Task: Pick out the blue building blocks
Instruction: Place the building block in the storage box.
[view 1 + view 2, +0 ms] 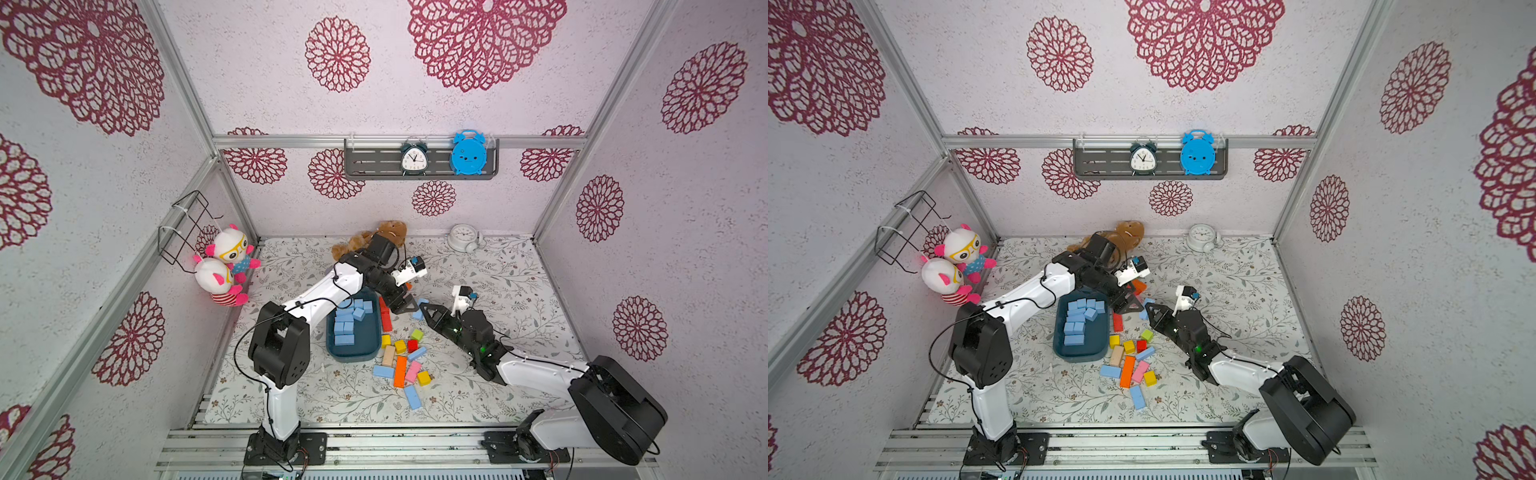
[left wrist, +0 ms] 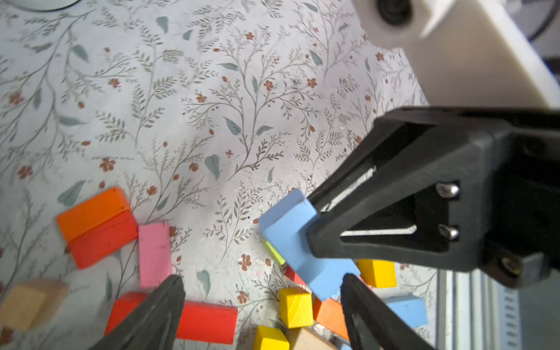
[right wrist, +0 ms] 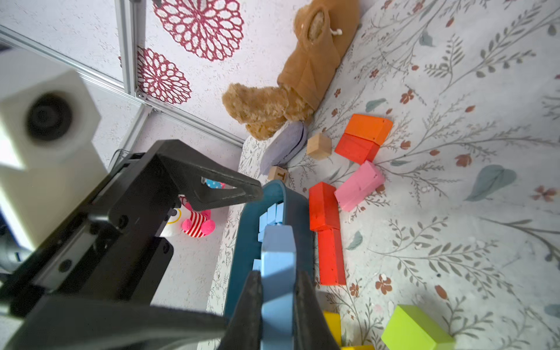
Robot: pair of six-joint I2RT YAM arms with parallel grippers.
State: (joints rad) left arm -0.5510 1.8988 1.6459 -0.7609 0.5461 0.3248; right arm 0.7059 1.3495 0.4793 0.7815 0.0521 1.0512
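Nearest the top camera, two black-and-white robot arms are seen: the left arm (image 1: 320, 295) is stretched above the tray, and the right arm (image 1: 536, 370) is angled toward the table's middle. The table is covered by a pale floral cloth (image 1: 519, 299). On it is set a dark teal oblong plastic tray (image 1: 361, 352), in which a heap of matte light-blue building blocks (image 1: 347, 324) is gathered. A brown plush bear (image 1: 390, 232) is laid at the cloth's far edge. The left gripper (image 2: 263, 280) is positioned beside the tray's far end, its fingers spread apart with nothing held between them. The right gripper (image 3: 277, 274) is found just beside it, its fingers clamped on a light-blue bar (image 3: 277, 242). Two red bars (image 1: 386, 320) are lined up along the tray's side. Three more light-blue bars (image 1: 383, 371) are seen lying on the cloth near the tray's near end, mixed with an orange bar (image 1: 400, 371), a pink bar (image 1: 412, 371), a tan bar (image 1: 389, 355), yellow cubes (image 1: 424, 378), a red cube (image 1: 412, 345) and a lime-green cube (image 1: 417, 334).
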